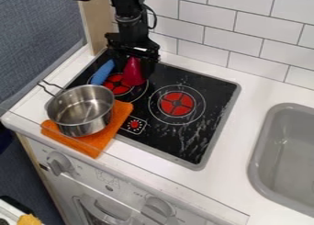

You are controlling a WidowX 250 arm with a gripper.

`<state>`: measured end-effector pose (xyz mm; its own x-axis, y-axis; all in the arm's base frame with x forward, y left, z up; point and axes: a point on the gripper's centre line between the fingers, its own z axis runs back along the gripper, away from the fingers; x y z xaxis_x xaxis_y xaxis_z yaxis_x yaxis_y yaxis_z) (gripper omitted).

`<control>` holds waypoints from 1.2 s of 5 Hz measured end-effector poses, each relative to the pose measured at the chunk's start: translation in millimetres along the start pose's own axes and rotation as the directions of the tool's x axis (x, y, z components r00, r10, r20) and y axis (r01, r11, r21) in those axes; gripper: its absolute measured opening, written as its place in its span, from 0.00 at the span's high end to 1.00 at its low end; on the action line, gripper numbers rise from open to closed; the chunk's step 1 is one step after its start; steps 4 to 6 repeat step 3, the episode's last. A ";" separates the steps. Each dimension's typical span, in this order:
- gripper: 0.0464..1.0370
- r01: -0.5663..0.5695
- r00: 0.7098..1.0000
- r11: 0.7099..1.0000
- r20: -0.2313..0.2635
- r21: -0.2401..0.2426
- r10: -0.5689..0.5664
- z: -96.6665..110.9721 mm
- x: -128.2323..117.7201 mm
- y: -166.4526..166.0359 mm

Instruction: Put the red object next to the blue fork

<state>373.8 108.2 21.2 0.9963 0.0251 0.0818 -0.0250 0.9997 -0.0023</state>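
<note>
From my camera I had the end effector (133,63) hanging over the rear-left part of the black cooktop (160,77), right at the red object (133,73). I couldn't tell whether it was open or closed on it. The red object was upright over the rear-left burner, its top hidden by the end effector, and the blue fork (103,72) lay slanted just beside it, on the side away from the sink (288,148).

Nearer me, a metal pot (81,110) sat on an orange cloth (95,143), which overlapped the cooktop's edge onto the white counter (246,120). The pot's wire handle (50,85) pointed towards the rear left. Below the counter's front edge I saw two knobs (59,163), and white tiles (234,29) ran behind the cooktop.
</note>
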 end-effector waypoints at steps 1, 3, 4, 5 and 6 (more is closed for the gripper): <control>0.03 0.035 0.999 0.999 0.026 0.019 -0.036 12.7 1.3 -5.3; 0.04 0.102 0.992 0.993 0.072 0.063 -0.106 45.8 1.4 -14.1; 0.04 0.102 0.992 0.993 0.072 0.063 -0.106 45.8 1.4 -14.1; 0.04 0.102 0.992 0.993 0.072 0.063 -0.106 45.8 1.4 -14.1; 0.04 0.102 0.992 0.993 0.072 0.063 -0.106 45.8 1.4 -14.1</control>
